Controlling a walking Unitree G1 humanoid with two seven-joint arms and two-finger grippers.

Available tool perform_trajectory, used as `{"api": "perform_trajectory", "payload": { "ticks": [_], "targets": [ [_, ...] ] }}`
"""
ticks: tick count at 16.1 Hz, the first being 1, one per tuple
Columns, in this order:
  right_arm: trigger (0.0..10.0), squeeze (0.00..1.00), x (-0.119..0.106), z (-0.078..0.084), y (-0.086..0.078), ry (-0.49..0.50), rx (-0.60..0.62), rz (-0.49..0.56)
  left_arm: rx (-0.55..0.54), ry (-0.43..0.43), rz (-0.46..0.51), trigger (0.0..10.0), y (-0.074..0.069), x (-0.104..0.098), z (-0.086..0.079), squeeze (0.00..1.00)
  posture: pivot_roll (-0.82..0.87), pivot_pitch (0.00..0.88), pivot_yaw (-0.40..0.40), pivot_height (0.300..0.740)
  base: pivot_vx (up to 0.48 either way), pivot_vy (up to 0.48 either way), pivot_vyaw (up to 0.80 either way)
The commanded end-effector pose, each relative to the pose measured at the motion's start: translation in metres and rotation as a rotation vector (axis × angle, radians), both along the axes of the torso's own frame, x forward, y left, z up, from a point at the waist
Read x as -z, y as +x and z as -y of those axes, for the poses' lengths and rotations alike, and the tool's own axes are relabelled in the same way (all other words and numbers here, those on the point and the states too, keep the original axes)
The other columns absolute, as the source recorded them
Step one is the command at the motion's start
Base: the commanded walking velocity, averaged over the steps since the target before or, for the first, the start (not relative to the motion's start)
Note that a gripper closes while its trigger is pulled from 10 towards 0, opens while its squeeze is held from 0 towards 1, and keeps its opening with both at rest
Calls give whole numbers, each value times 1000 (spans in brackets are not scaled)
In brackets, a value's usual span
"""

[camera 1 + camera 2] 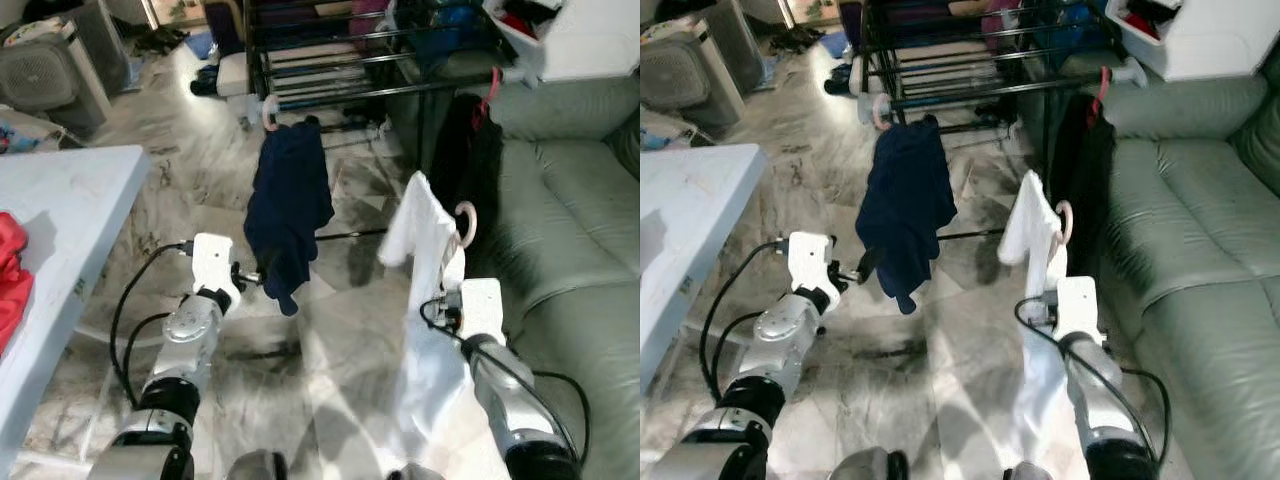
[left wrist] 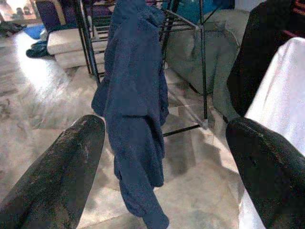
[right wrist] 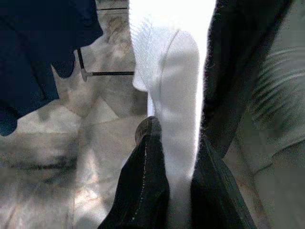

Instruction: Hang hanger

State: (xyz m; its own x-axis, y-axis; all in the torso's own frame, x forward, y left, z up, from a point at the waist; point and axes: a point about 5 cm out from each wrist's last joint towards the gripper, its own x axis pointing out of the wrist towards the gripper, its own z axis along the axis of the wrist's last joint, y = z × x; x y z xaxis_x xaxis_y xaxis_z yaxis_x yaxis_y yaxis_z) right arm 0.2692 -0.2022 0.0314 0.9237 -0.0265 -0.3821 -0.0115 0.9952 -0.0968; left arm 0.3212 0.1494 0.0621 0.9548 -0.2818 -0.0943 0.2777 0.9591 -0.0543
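The right gripper [image 3: 178, 191] has its fingers clenched on the white garment [image 1: 425, 300], which hangs on a hanger whose pink hook [image 1: 467, 222] stands above the cloth, just ahead of the right wrist. The garment's long axis runs vertically, draping from the hook down past the gripper toward the floor.

The rack [image 1: 370, 60] stands ahead of and beyond the hook, with the sofa [image 1: 570, 200] to the right. By judgement, the coming move requires carrying the hook forward and up to a rack bar.

The left gripper [image 2: 162, 157] has its fingers spread and released, holding nothing. The navy garment [image 1: 288, 200] hangs directly ahead of it on its own hook [image 1: 268, 112], at the rack. The right arm holds the task load. A table [image 1: 60, 220] stands to the left.
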Motion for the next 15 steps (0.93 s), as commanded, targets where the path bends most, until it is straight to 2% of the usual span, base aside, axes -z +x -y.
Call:
{"api": "perform_trajectory", "payload": {
  "ticks": [1, 5, 7, 10, 15],
  "targets": [
    [10000, 0, -16, -4, 9, -2, -12, 73, -25, -7, -2, 10000, 0, -1, -4, 0, -64, 0, 53, 740, 334, 0, 0],
    [10000, 0, -14, 1, 6, 13, 27, 75, -32, -6, -19, 10000, -3, 2, -6, 0, -67, 0, 64, 740, 391, 0, 0],
    [10000, 0, -17, 3, 7, -20, 28, 100, -43, 1, -28, 10000, -5, 5, -8, 0, -69, 0, 67, 740, 422, 0, 0],
    [10000, 0, -22, -4, 13, -27, -31, 116, -62, -18, -33, 10000, -3, 4, -7, 0, -71, 0, 61, 740, 430, 0, 0],
    [10000, 0, -25, -2, 18, -32, -35, 129, -70, -21, -37, 10000, -1, 3, -5, 0, -74, 0, 60, 740, 364, 310, 0]
  ]
}}
